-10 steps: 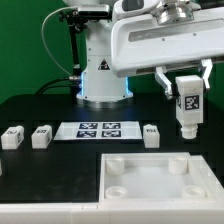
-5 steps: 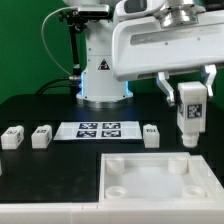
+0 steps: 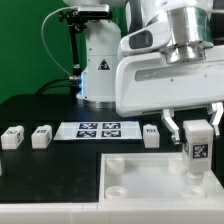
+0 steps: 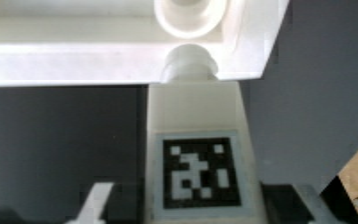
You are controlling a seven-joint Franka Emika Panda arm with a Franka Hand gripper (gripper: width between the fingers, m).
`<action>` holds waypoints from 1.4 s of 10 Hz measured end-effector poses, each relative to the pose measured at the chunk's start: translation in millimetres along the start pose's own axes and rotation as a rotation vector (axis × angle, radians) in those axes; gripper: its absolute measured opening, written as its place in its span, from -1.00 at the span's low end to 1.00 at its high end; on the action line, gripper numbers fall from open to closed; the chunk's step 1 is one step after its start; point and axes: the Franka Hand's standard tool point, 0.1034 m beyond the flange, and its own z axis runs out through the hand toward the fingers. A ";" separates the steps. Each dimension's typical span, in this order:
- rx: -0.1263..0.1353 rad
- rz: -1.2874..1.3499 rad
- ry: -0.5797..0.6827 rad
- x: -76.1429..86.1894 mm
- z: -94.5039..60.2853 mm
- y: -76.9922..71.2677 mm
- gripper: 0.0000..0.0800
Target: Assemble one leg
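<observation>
In the exterior view the end effector [image 3: 198, 133] sits at the right of the frame, its two fingers closed on the leg [image 3: 199, 147], which hangs upright with its black-and-white tag facing the camera. The leg is held by its upper part so that its lower end stays free to go into a socket, and that end is low over the right side of the large flat white square piece [image 3: 160, 178] at the bottom of the frame; whether it touches the piece cannot be told from here. Three more legs lie on the black table [image 3: 40, 105]: two at the left edge [image 3: 12, 137] [image 3: 41, 135] and one [image 3: 151, 134] just right of the marker board [image 3: 98, 130], which lies flat in the middle; they seem parked clear of the square piece so the arm has room above it. The wrist view looks down the held leg [image 4: 197, 140], whose tag fills the lower middle of the frame between the dark finger edges. Its rounded tip lies against the near rim of the square piece [image 4: 87, 65], while a round corner socket [image 4: 190, 14] shows at the top of the frame, beyond the tip. By this judgement the leg is lined up with that socket but not yet seated in it.
</observation>
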 end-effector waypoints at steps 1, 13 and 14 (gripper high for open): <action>0.002 -0.005 0.001 -2.4 0.6 -2.9 -0.27; -0.005 -0.021 0.017 -27.3 16.0 0.7 -0.27; -0.006 -0.015 0.015 -30.1 18.4 0.5 -0.27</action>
